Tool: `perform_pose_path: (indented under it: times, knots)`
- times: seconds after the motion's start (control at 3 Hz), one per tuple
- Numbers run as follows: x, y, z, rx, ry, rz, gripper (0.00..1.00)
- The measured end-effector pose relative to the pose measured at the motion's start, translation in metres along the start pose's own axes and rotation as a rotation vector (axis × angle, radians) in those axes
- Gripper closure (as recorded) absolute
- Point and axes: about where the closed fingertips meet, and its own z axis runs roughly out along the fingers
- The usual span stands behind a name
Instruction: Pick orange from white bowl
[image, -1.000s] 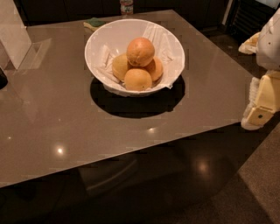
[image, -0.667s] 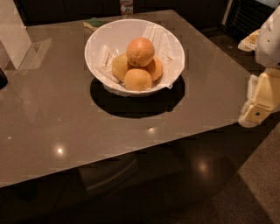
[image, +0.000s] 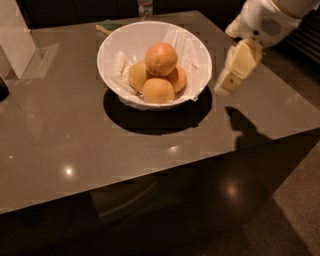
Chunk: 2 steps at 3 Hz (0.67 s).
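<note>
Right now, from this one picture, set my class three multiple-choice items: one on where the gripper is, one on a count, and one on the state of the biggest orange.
1. Where is the gripper?
A. To the right of the white bowl in the picture, above the table
B. Inside the bowl
C. To the left of the bowl

2. How many fruits show in the bowl?
A. Two
B. Four
C. Six

3. The orange, the largest one, is:
A. Held by the gripper
B. Lying on the table
C. Resting on the smaller oranges

Answers:
1 A: it hangs beside the bowl's right rim.
2 B: one large fruit and three smaller ones show.
3 C: it sits highest in the pile, and the gripper isn't touching it.
</note>
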Motion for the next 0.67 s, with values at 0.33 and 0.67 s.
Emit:
perform_pose_path:
  times: [0.33, 0.67]
  knots:
    - [-0.050, -0.030, 0.037, -0.066, -0.093, -0.012, 0.00]
    - [-0.080, -0.040, 0.064, -0.116, -0.115, -0.040, 0.00]
